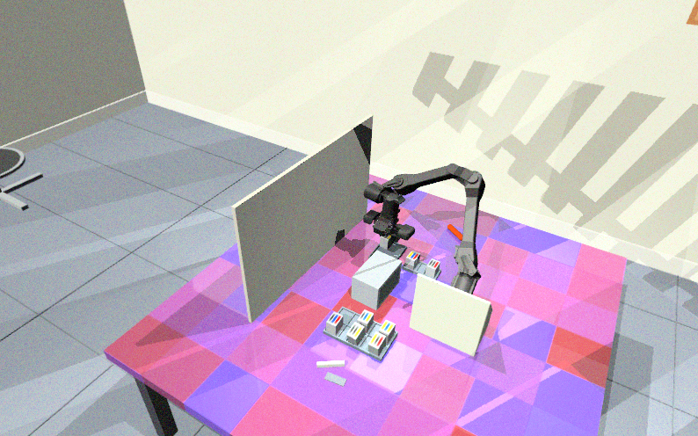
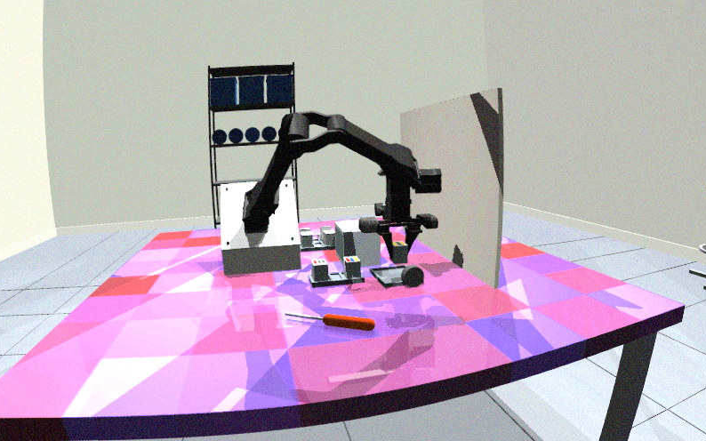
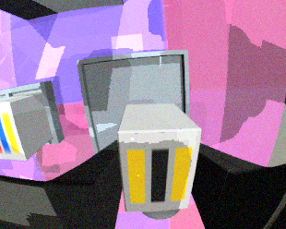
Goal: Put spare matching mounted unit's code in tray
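Note:
My gripper (image 1: 387, 241) (image 2: 399, 249) (image 3: 151, 142) is shut on a pale grey block-shaped spare with yellow, black and yellow stripes on its top. The spare (image 1: 384, 243) (image 2: 399, 252) (image 3: 159, 117) is upright and hangs a little above the tray. The shallow grey tray (image 1: 399, 250) (image 2: 383, 272) (image 3: 148, 78) holds nothing in its visible part; the spare hides its near part in the wrist view. A small rack (image 1: 422, 268) (image 2: 334, 281) (image 3: 56, 113) beside it holds two striped spares. A larger rack (image 1: 341, 339) holds several more. I cannot read any code or tell which thing is the mounted unit.
A grey box (image 1: 374, 281) (image 2: 357, 241) stands close to the tray. A tall panel (image 1: 303, 216) (image 2: 449, 180) rises beside the arm. A slanted white panel (image 1: 444, 316) (image 2: 236, 219) stands near the arm's base. A dark disc (image 2: 413, 275) is at the tray. A screwdriver (image 1: 454, 232) (image 2: 348, 322) lies on the table.

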Tool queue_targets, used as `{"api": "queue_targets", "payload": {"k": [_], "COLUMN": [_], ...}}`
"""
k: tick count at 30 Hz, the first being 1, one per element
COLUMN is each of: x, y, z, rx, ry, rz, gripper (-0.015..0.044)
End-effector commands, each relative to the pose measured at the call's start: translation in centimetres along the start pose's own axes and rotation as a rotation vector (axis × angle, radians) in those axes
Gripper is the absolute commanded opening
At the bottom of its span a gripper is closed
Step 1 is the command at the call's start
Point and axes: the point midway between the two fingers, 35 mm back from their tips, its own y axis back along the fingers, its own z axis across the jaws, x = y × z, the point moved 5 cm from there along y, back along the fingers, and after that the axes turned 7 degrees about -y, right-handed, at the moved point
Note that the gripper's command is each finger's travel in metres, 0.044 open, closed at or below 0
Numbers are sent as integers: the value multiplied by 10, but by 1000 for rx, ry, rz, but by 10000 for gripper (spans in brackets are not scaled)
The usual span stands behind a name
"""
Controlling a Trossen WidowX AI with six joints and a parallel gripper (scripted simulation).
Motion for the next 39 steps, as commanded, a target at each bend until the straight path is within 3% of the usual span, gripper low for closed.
{"api": "queue_targets", "payload": {"k": [1, 30, 39], "x": [0, 3, 3], "y": [-5, -29, -25], "z": [2, 7, 5], "rx": [-4, -2, 1], "ry": [6, 7, 1], "rz": [1, 11, 12], "gripper": [0, 0, 236]}}
